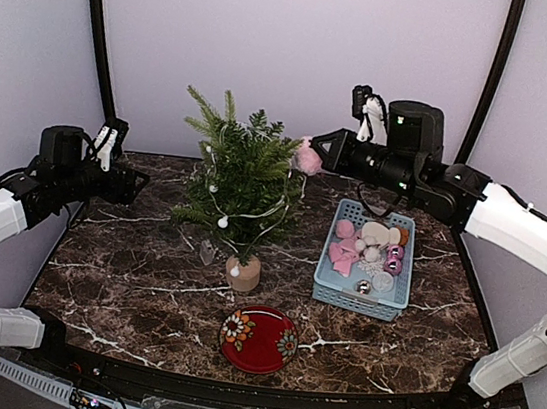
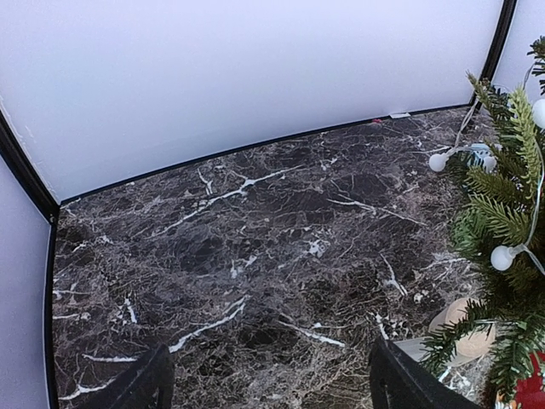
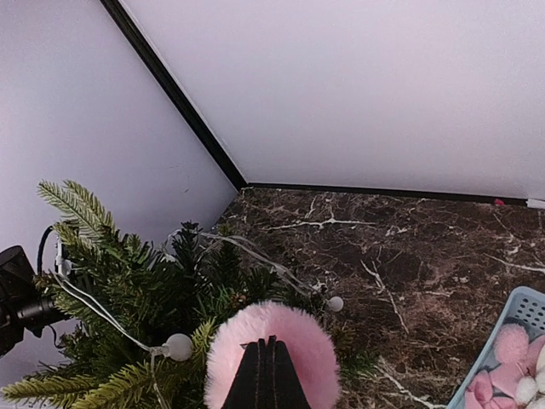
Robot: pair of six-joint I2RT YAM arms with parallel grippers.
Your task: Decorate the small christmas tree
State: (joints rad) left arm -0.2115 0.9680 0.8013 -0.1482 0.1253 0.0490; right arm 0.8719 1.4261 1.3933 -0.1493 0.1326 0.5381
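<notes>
The small christmas tree (image 1: 239, 182) stands mid-table on a light-wood stump (image 1: 242, 273), strung with a white bulb garland; its branches also show in the right wrist view (image 3: 128, 341) and the left wrist view (image 2: 502, 256). My right gripper (image 1: 312, 156) is shut on a fluffy pink pom-pom (image 1: 307, 158), held against the tree's upper right branches. From the wrist, the pom-pom (image 3: 302, 341) sits around the closed fingertips (image 3: 271, 354), just above the needles. My left gripper (image 1: 140, 187) hangs open left of the tree, nothing between its fingers (image 2: 400, 383).
A light blue basket (image 1: 329, 282) right of the tree holds pink, white and shiny ornaments (image 1: 373, 250). A red floral plate (image 1: 259, 339) lies near the front edge. Dark marble tabletop (image 2: 255, 256) stretches under the left gripper. White walls enclose the back and sides.
</notes>
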